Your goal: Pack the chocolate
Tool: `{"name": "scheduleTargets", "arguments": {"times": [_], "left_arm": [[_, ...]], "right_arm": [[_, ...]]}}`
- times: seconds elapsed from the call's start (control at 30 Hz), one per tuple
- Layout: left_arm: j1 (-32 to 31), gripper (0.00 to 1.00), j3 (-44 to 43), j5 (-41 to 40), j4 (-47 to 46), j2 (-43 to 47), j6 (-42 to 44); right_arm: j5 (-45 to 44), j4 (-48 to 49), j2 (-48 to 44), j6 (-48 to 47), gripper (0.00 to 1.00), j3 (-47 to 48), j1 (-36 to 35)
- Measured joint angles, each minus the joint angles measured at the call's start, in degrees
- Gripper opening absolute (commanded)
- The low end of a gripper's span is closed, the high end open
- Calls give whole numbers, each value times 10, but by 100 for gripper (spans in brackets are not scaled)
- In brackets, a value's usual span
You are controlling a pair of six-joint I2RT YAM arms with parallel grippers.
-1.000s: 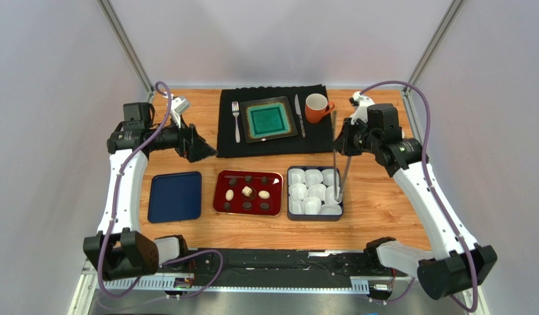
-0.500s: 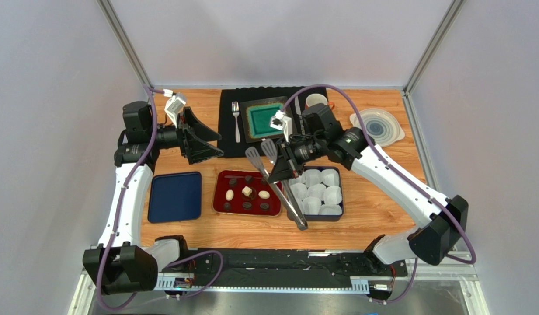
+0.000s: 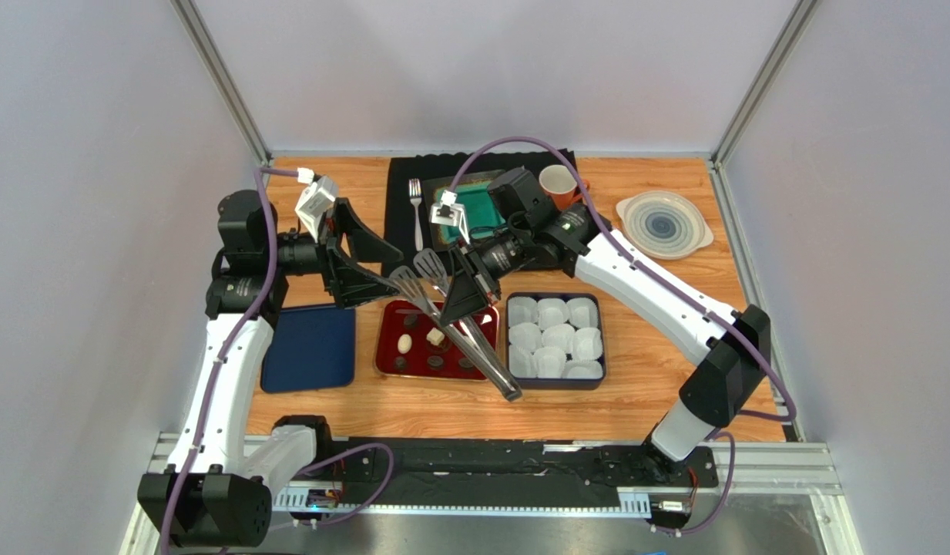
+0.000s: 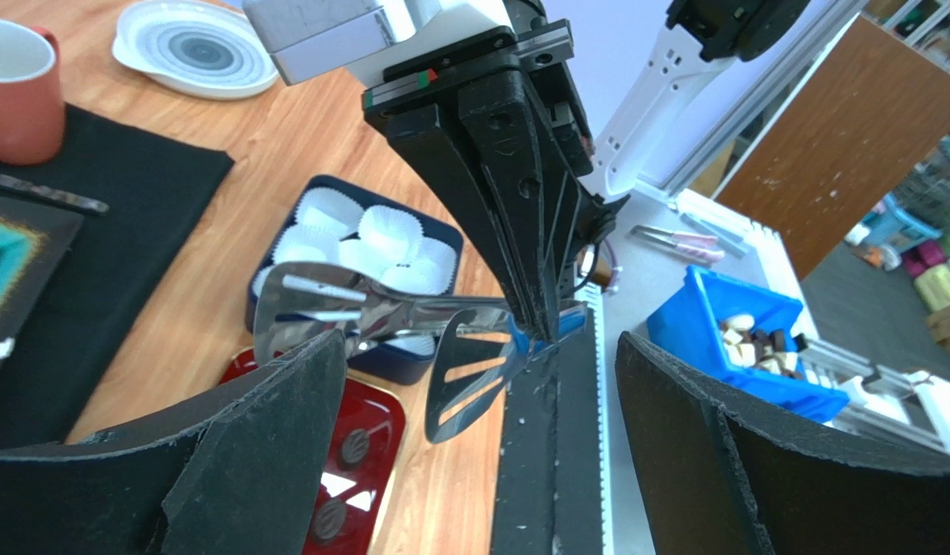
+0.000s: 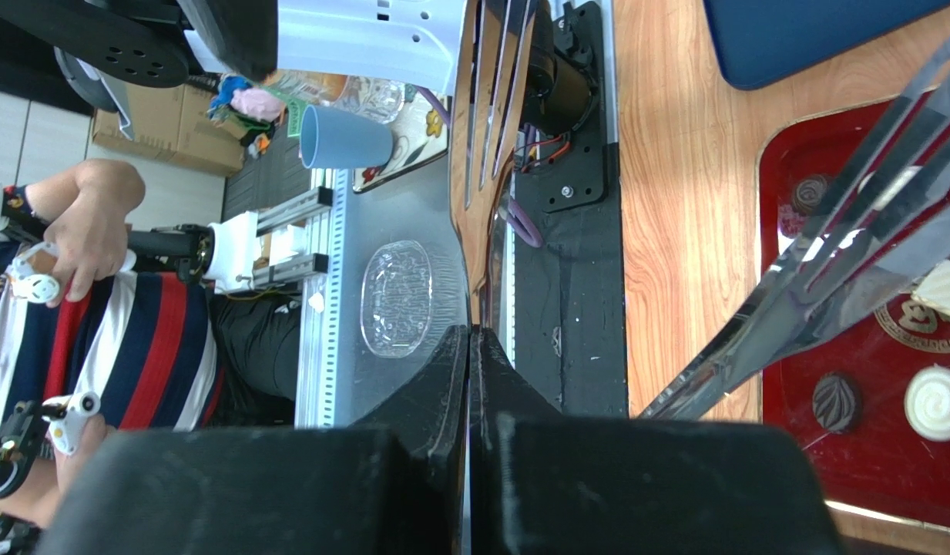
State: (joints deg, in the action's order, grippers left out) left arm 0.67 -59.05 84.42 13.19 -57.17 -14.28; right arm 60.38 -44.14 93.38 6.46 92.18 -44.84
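Note:
The chocolate [image 3: 435,362], dark rounds and a few white pieces, lies on a red tray [image 3: 382,368]. In the right wrist view I see a dark round [image 5: 836,401] and a white piece [image 5: 937,402]. My right gripper [image 3: 460,315] is shut on metal tongs [image 3: 416,281] and holds them above the tray, their slotted heads [image 4: 468,370] pointing to the far left. My left gripper [image 3: 381,275] is open and empty, just left of the tong heads. A blue box [image 3: 556,385] of white paper cups [image 3: 551,337] stands right of the tray.
A dark blue lid [image 3: 309,347] lies left of the tray. Behind it is a black mat [image 3: 560,249] with a green plate [image 3: 482,208], a fork [image 3: 416,208] and an orange mug [image 3: 557,185]. A round white plate [image 3: 665,223] lies at the far right.
My right arm has swung left with the tongs, from over the cup box to over the red tray. My left gripper has moved slightly nearer the tray.

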Motion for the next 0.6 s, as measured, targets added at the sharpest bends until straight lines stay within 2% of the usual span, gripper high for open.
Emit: {"name": "scheduleTargets", "arguments": {"times": [0.17, 0.27, 0.37, 0.4, 0.5, 0.6], "left_arm": [[0, 91, 36, 2, -41, 5, -43], [0, 83, 41, 2, -52, 5, -57], [-2, 62, 42, 2, -60, 5, -67], [-2, 50, 42, 2, -62, 5, -70], [-3, 37, 44, 3, -66, 5, -77], [-3, 31, 49, 6, -69, 7, -84]], "right_arm": [[16, -26, 27, -19, 0, 31, -7], [28, -36, 30, -28, 0, 43, -9], [38, -46, 31, -37, 0, 56, -9], [41, -50, 34, -40, 0, 61, -9], [47, -62, 45, -49, 0, 75, -9], [47, -67, 58, -51, 0, 80, -8]]}}
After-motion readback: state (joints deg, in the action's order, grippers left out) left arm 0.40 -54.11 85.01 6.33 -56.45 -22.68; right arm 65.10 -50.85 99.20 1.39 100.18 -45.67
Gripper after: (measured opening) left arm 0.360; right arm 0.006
